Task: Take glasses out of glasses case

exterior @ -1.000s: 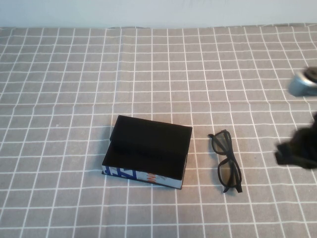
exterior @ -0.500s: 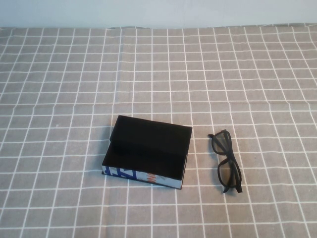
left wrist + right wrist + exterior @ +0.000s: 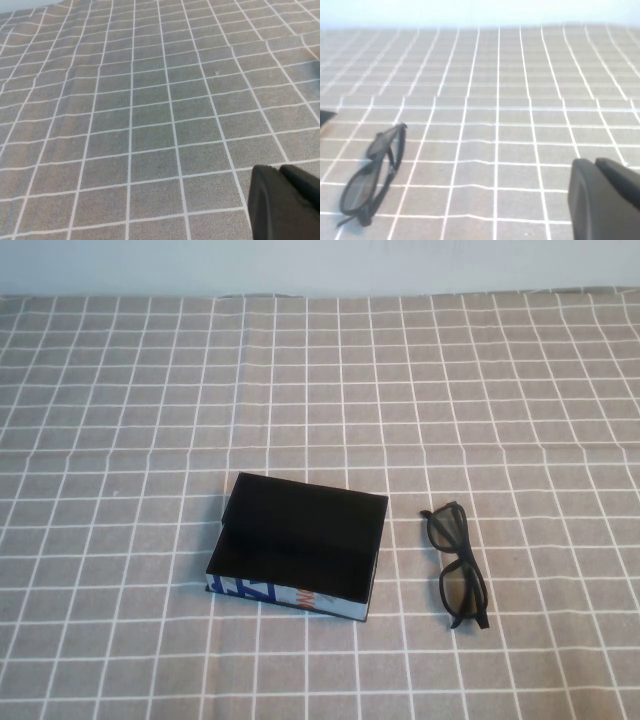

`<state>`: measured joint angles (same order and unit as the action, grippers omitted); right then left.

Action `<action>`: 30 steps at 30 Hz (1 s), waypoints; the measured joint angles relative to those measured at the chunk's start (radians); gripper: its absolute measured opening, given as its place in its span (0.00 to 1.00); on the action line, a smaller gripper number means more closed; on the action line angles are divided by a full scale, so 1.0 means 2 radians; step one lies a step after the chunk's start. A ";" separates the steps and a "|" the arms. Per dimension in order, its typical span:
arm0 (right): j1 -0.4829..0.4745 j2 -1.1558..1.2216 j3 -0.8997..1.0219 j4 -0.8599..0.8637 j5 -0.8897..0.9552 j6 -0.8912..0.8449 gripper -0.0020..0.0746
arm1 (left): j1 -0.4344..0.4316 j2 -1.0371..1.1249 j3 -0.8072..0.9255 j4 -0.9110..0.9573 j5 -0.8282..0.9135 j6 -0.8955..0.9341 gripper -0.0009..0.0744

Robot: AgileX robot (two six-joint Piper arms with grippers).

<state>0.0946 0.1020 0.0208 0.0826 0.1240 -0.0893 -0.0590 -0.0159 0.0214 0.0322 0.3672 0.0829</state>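
Glasses of black plastic lie beside your open rectangular glasses case. Left gripper and right gripper hover; opening unclear.

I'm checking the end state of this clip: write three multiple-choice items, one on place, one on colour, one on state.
1. Where do the glasses lie?
A. Inside the glasses case
B. On the cloth to the right of the glasses case
C. On top of the glasses case

2. What colour is the case's front side?
A. White with blue and orange print
B. Plain red
C. Plain green

3. How does the glasses case stand?
A. Shut with a lid
B. Open with the glasses in it
C. Open with nothing in it

Answers:
1 B: the glasses rest on the checked tablecloth, apart from the case.
2 A: the print shows along its near side.
3 C: only its black inside shows.

Neither hand appears in the high view; part of the left hand and of the right hand shows in its own wrist view, over bare cloth.
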 joint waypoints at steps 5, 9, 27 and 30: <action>-0.002 -0.054 0.003 0.000 0.072 0.000 0.00 | 0.000 0.000 0.000 0.000 0.000 0.000 0.01; -0.002 -0.055 0.003 0.009 0.096 0.000 0.00 | 0.000 0.000 0.000 0.000 0.000 0.000 0.01; -0.002 -0.055 0.003 0.022 0.098 0.000 0.00 | 0.000 0.000 0.000 0.000 0.000 0.000 0.01; -0.002 -0.055 0.003 0.022 0.098 0.000 0.00 | 0.000 0.000 0.000 0.000 0.000 0.000 0.01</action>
